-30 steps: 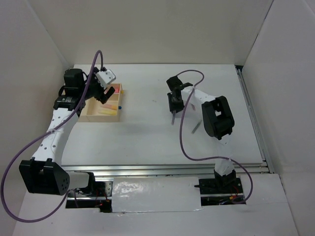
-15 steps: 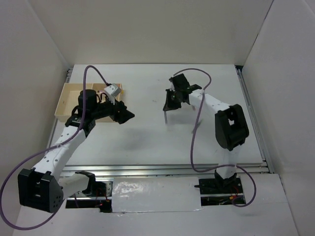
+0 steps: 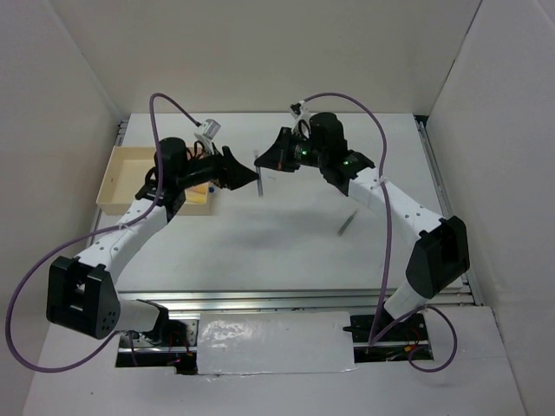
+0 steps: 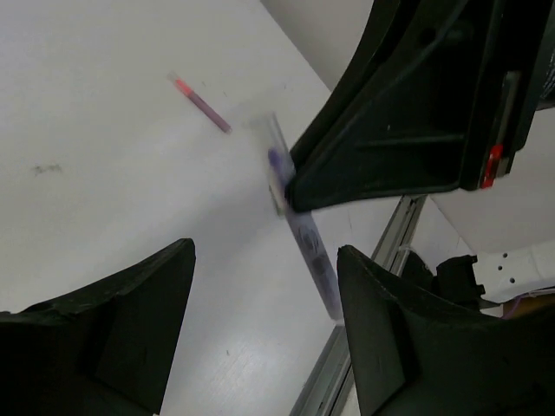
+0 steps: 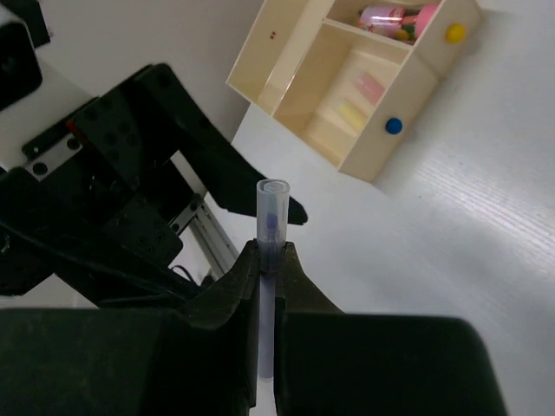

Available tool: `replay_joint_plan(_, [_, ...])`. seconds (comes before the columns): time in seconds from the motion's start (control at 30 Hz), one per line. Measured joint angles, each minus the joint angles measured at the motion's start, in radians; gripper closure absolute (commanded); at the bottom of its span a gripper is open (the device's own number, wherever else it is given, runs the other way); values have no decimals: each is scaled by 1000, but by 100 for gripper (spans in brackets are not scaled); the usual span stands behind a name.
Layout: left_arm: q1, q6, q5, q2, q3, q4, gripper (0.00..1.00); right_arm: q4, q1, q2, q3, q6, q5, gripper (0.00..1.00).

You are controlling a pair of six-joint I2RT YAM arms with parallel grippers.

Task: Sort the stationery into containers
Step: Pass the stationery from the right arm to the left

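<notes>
My right gripper is shut on a thin grey pen and holds it roughly level above the table's middle; the right wrist view shows the pen clamped between the jaws. My left gripper is open and empty, its tips right beside that pen, which shows just ahead of the jaws in its wrist view. The pale wooden tray stands at the far left. It holds a pink highlighter and yellow markers. A thin pink pen lies on the table.
Another loose pen, a grey one, shows right of centre in the top view. The tray's wall carries a blue and a yellow knob. White walls close in the table on three sides. A metal rail runs along the near edge.
My left gripper has swung from over the tray rightward to the table's middle. My right gripper has carried the grey pen left and up to meet it.
</notes>
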Motion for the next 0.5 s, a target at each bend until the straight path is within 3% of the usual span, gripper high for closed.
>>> replay_joint_plan(0.13, [-5,-92,21,41,5,76,26,-3,30,5,0,0,-10,100])
replay_joint_plan(0.2, [-8,-128,41,61,5,94,36,1,36,5,0,-4,-8,100])
replay_joint_plan(0.33, [-20,-178,71,98,8,124,64,-11,33,6,0,-14,-1,100])
replay_joint_plan(0.37, [-22,-181,78,100,9,129,79,-14,32,9,0,-15,-2,100])
replay_joint_plan(0.47, [-13,-171,92,100,26,98,100,-9,27,11,0,-23,-8,81])
replay_joint_plan(0.5, [-8,-148,97,100,38,71,100,-7,22,11,0,-23,-14,57])
